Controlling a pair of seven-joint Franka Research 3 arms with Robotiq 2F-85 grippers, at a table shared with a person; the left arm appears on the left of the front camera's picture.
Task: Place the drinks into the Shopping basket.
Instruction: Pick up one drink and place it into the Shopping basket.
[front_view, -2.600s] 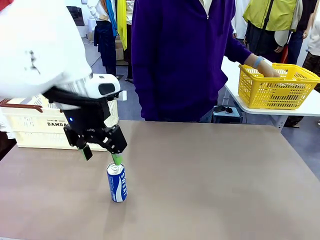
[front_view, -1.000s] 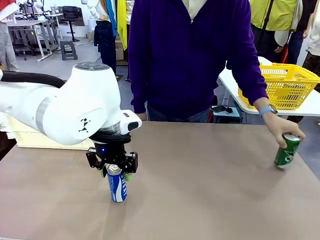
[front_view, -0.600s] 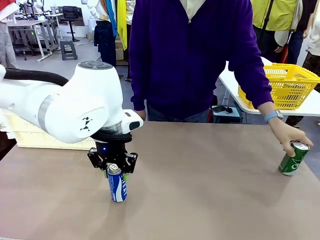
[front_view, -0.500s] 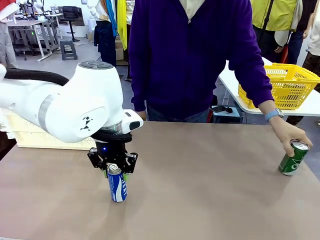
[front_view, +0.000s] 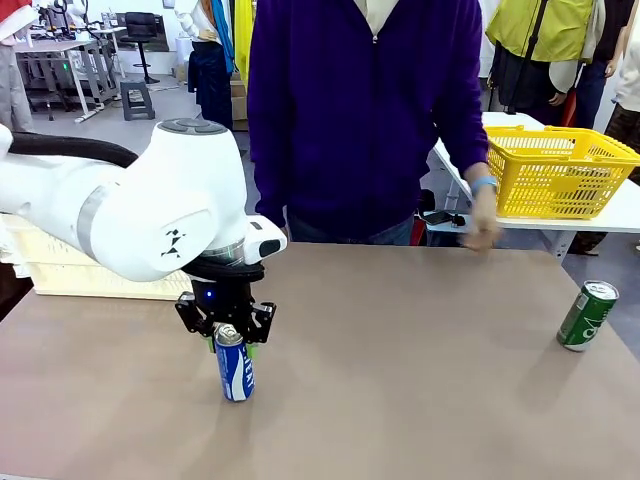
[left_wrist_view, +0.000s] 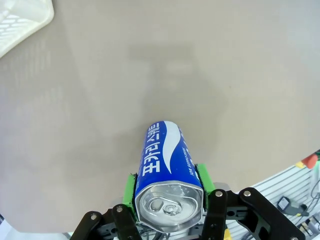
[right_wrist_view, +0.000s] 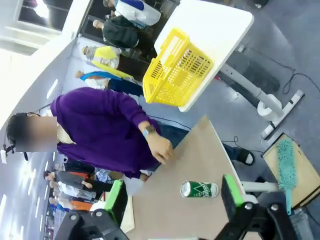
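Front view: your left gripper (front_view: 230, 334) has its jaws clamped on the top of the blue can (front_view: 235, 368), which is upright toward the table's (front_view: 400, 390) left side. Green can (front_view: 587, 316) stands free by the right edge, Shopping basket (front_view: 60, 268) on the side table at the far right. Right wrist view: your right gripper (right_wrist_view: 174, 199) has its jaws gaping wide, holding nothing.

Crate (front_view: 80, 275) mostly hidden behind left arm (front_view: 150, 215), hand (front_view: 483, 228) blurred, green can (front_view: 586, 315) lettering too small to read
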